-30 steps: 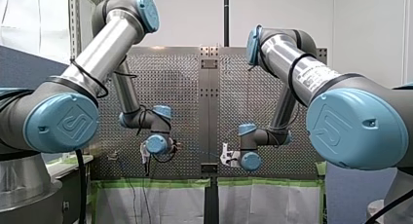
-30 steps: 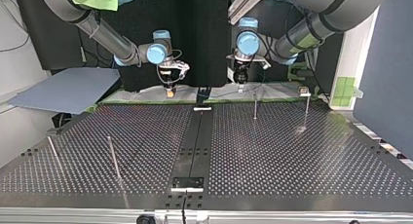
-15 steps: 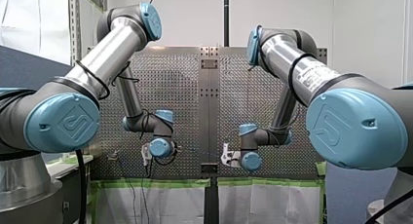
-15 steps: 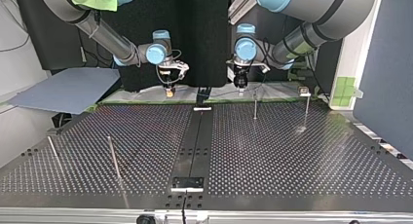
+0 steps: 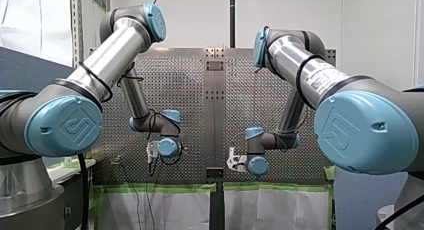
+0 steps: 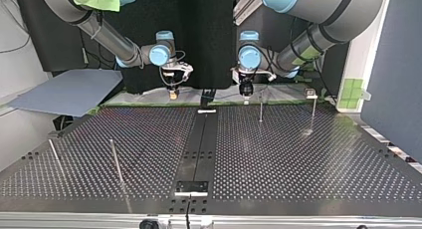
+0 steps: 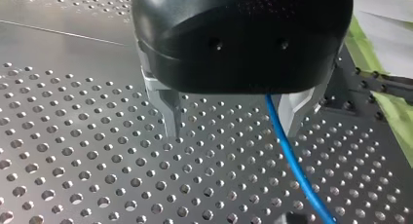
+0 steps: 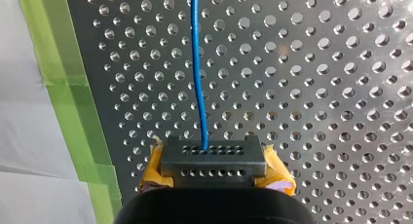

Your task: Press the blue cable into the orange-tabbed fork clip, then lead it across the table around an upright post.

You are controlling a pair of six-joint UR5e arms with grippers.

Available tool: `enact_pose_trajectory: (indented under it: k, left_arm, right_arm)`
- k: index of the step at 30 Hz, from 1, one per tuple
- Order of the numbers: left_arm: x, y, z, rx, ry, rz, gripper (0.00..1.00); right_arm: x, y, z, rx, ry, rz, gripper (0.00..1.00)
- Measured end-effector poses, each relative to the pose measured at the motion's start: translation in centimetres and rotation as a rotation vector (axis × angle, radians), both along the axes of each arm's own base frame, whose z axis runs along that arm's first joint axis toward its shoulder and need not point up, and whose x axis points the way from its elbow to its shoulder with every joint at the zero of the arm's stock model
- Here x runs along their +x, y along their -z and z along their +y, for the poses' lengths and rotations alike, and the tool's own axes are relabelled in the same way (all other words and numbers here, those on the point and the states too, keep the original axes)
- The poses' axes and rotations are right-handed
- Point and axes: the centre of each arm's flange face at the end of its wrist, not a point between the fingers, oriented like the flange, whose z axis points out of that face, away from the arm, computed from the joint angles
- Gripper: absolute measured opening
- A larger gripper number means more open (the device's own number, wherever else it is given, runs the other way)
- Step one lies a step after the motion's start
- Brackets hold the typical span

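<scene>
So the blue cable (image 8: 197, 78) runs dead straight out ahead of my right gripper (image 8: 213, 158), which is clenched on it. At my left gripper (image 7: 231, 117) it passes between the spread metal fingers (image 7: 168, 112), close to one, unpinched, and is partly hidden behind the gripper's body. Green tape (image 8: 63, 87) edges the table (image 8: 316, 87) just beside the right gripper, with open holes ahead. Four upright posts (image 6: 260, 109), one cable.

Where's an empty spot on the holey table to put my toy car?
In the top view, the table is bare between the upright posts at its right and the near edge, and between the leaning post and the centre strip. The far edge is crowded: my left gripper, my right gripper, the blue cable.
</scene>
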Motion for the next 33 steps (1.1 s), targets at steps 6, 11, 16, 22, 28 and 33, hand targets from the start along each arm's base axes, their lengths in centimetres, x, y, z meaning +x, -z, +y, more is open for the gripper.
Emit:
enact_pose_trajectory:
  k: [6, 11, 16, 22, 28, 33]
  left_arm:
    - [0.02, 0.16, 0.07, 0.007, 0.0, 0.003, 1.0]
    - [0.04, 0.13, 0.08, 0.009, 0.0, 0.003, 1.0]
    - [0.05, 0.12, 0.08, 0.018, 0.001, 0.002, 1.0]
    - [0.13, 0.05, 0.03, 0.039, 0.005, -0.007, 0.35]
    - [0.33, -0.08, -0.04, 0.037, 0.007, -0.024, 0.0]
    - [0.38, -0.11, -0.09, 0.035, 0.013, -0.027, 0.0]
  right_arm:
    - [-0.02, 0.03, 0.03, 0.001, 0.0, 0.0, 0.0]
    - [-0.03, 0.08, 0.06, 0.002, 0.0, 0.001, 0.0]
    - [-0.06, 0.12, 0.09, 0.004, 0.0, 0.002, 0.0]
    - [-0.06, 0.15, 0.1, 0.005, 0.0, 0.003, 0.0]
    - [-0.06, 0.22, 0.1, 0.005, 0.0, 0.003, 0.0]
    - [-0.07, 0.24, 0.12, 0.006, 0.0, 0.003, 0.0]
